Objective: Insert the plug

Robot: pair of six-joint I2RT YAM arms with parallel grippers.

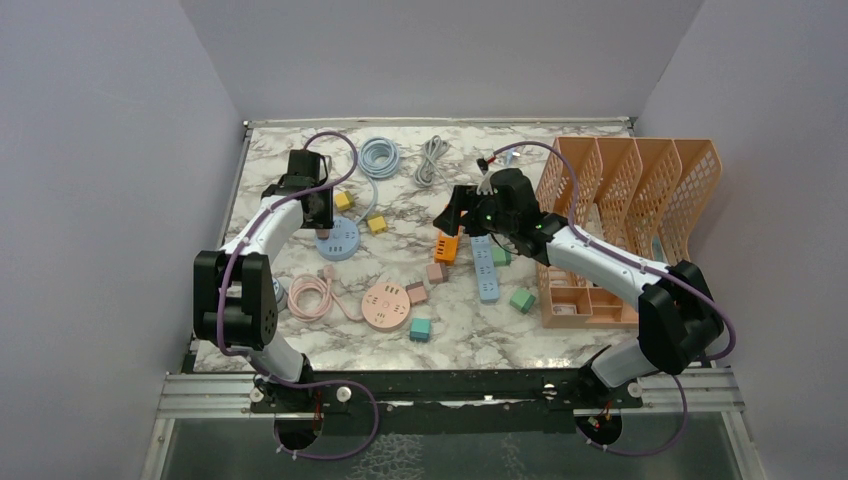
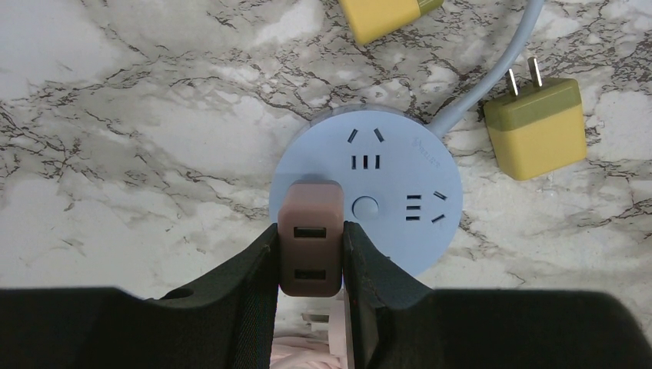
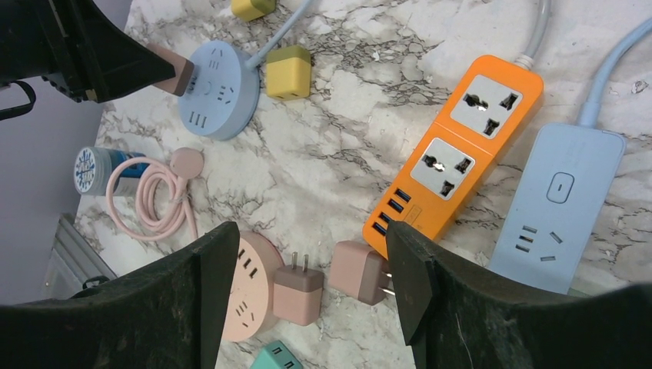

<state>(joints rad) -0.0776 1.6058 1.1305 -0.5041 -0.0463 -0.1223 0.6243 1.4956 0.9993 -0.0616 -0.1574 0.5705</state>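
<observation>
A brownish-pink plug (image 2: 310,238) with two USB ports facing up is held between the fingers of my left gripper (image 2: 310,231), which is shut on it. It stands upright on the left side of the round blue socket hub (image 2: 400,200), left of the hub's button. Its prongs are hidden beneath it. In the top view the left gripper (image 1: 320,208) hangs over the hub (image 1: 340,240). My right gripper (image 3: 311,254) is open and holds nothing, hovering above the marble near the orange power strip (image 3: 454,154). The right wrist view also catches the held plug (image 3: 171,71).
Two yellow plugs (image 2: 538,127) lie behind and to the right of the hub. Two pink plugs (image 3: 298,296), a pink round hub (image 3: 250,288), a teal plug and a blue strip (image 3: 557,207) lie nearer the front than the right gripper. An orange file rack (image 1: 625,215) stands at the right, with coiled cables at the back.
</observation>
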